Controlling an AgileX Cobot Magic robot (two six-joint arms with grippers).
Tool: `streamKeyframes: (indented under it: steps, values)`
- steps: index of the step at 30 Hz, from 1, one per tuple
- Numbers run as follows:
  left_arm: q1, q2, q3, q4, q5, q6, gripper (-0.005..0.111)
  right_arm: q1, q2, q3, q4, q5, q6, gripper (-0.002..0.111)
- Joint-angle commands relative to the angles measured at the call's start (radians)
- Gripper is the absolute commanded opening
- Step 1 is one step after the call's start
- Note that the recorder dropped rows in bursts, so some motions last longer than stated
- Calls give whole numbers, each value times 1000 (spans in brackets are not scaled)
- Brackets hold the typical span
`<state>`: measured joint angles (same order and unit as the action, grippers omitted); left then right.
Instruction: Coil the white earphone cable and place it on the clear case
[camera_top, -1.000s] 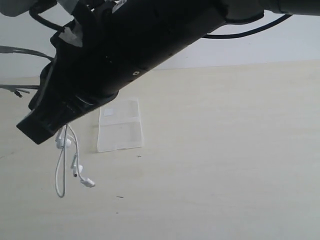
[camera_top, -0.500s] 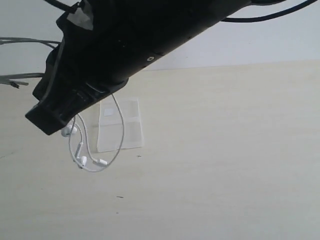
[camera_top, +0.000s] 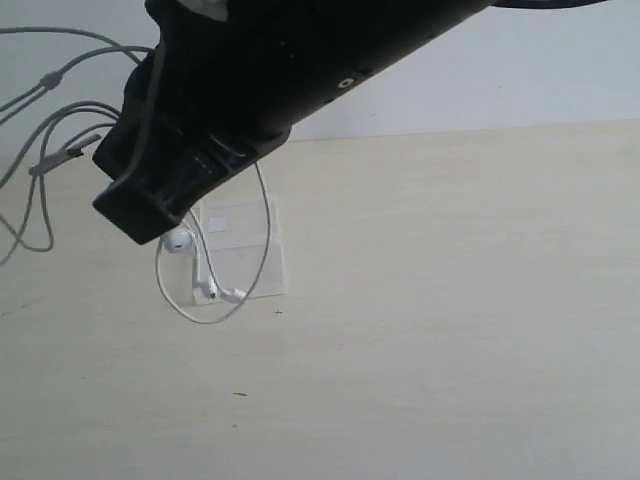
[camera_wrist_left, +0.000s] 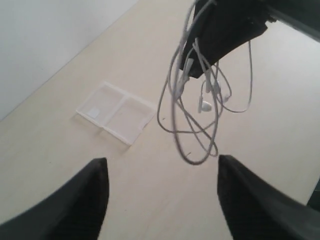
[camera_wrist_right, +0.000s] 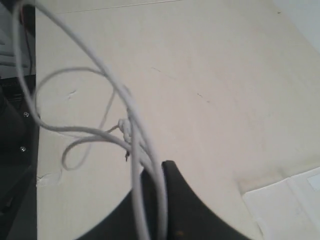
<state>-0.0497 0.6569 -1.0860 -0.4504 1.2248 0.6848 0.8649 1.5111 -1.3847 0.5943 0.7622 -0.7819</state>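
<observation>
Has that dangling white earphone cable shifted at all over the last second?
Yes. The earphone cable moved right and up: it hung left of the clear case, and now its loop overlaps the case in the exterior view.

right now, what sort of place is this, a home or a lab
Most likely a robot lab or test bench: a pale tabletop against a plain white wall, a black robot arm dangling a white earphone cable, and a clear case lying flat.
</observation>
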Motion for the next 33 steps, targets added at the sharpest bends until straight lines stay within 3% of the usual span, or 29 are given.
streamKeyframes:
  steps: [1,10,14,17,22,26,33]
  values:
    - [-1,-4,-7,-56,-4,-10,63,-4,-13,4,-8,53,-27,0]
    - [-1,-6,-7,-62,-9,-8,63,-4,-43,2,-209,154,8,0]
    - [-1,-4,-7,-207,-100,16,49,-4,-40,2,-238,290,-8,0]
    - [-1,13,-6,-289,-106,51,32,-4,-40,2,-192,352,-57,0]
    - [-1,73,-5,-376,-39,51,14,-4,-29,2,-88,398,-115,0]
    - [-1,142,32,-448,-11,58,12,-4,-20,2,14,312,-141,0]
    - [-1,203,169,-619,-8,228,12,-4,-6,2,110,217,-170,0]
